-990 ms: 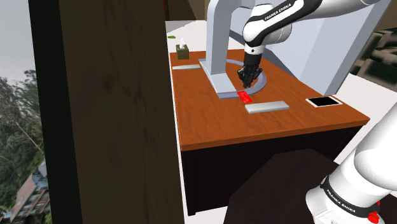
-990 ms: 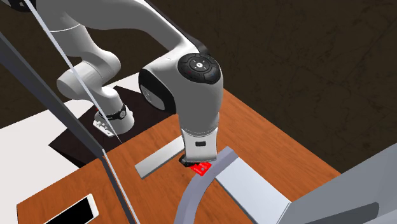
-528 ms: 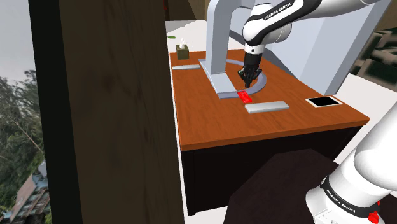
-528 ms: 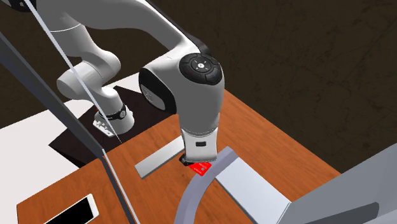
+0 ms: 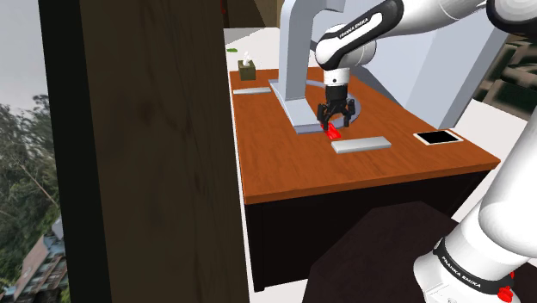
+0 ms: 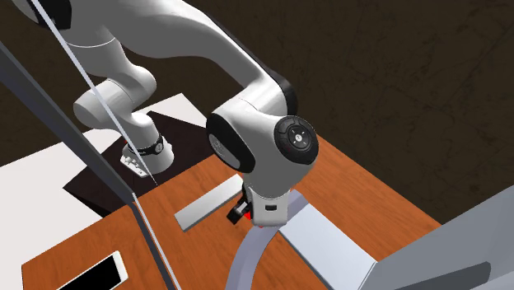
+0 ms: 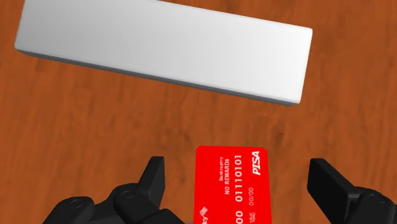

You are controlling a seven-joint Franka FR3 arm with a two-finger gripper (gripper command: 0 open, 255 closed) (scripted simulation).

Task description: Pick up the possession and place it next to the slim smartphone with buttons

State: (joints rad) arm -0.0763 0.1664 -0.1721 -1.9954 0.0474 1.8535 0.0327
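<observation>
A red bank card with white print lies flat on the wooden desk, between my black fingers without touching them. My gripper stands open right over it. In the shoulder view the gripper hangs just above the card, close to a flat grey slab. That slab lies on the desk just beyond the card. In the second exterior view my wrist covers most of the card, next to the slab.
A white phone with a black screen rests near the desk's right corner in the shoulder view. A second grey slab and a tissue box sit at the back. A big grey stand with a curved base rises behind the gripper.
The fingers were shut over the red card and now stand apart. The hand has turned about its axis. The card stays at the same spot on the desk.
</observation>
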